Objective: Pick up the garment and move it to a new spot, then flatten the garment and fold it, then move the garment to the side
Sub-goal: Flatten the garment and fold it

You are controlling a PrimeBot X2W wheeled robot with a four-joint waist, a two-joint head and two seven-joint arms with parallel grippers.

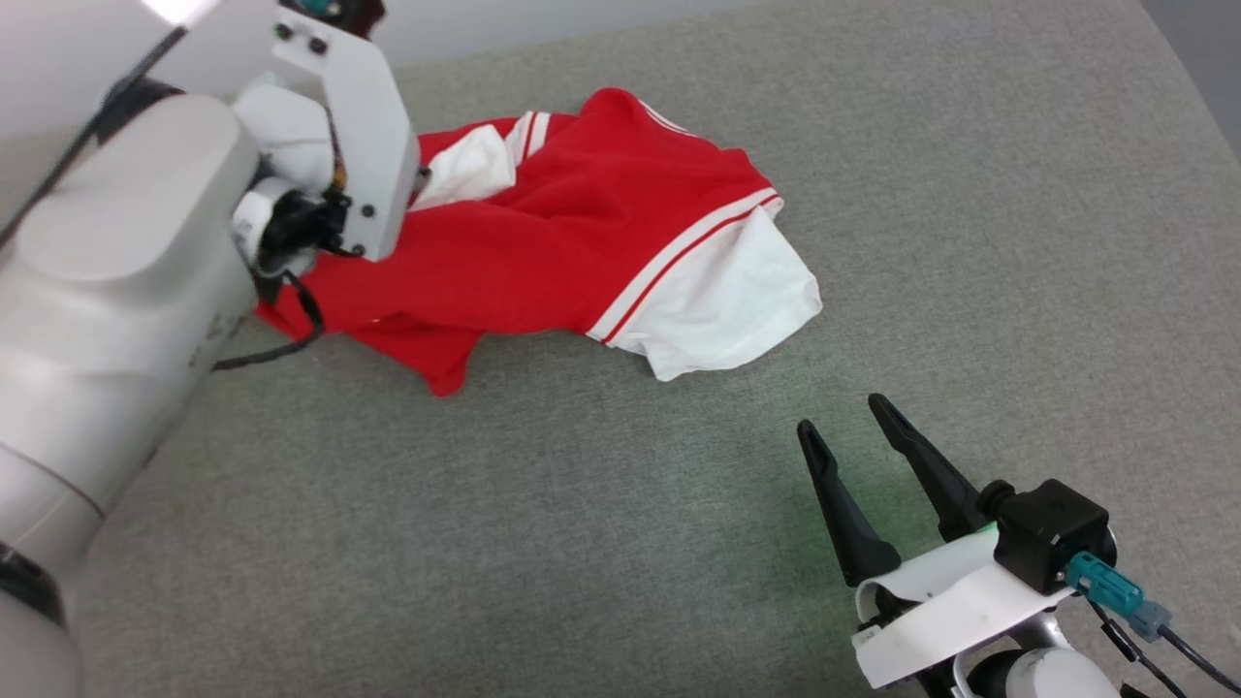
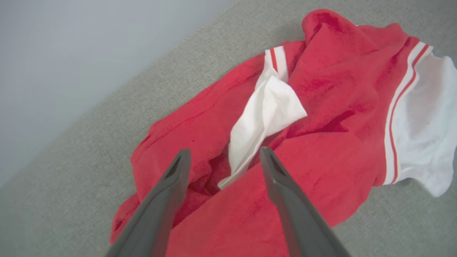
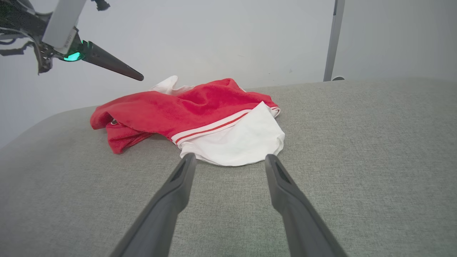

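The garment (image 1: pixel 582 242) lies crumpled on the grey cloth surface, red with white sleeves and red-and-white stripe trim. One white sleeve (image 1: pixel 722 301) spreads towards its near right. In the left wrist view my left gripper (image 2: pixel 225 151) is open just above the garment (image 2: pixel 339 89), over a folded white sleeve (image 2: pixel 264 114), and holds nothing. The right wrist view shows a left finger (image 3: pixel 107 63) in the air above the garment's (image 3: pixel 185 107) left end. My right gripper (image 1: pixel 842 414) (image 3: pixel 231 156) stands open and empty, a short way in front of the white sleeve.
The grey fabric surface (image 1: pixel 620 543) stretches wide around the garment, with a rounded far edge near a pale wall. My pale left forearm (image 1: pixel 116 291) covers the garment's left part in the head view. A grey upright post (image 3: pixel 330 39) stands behind the surface.
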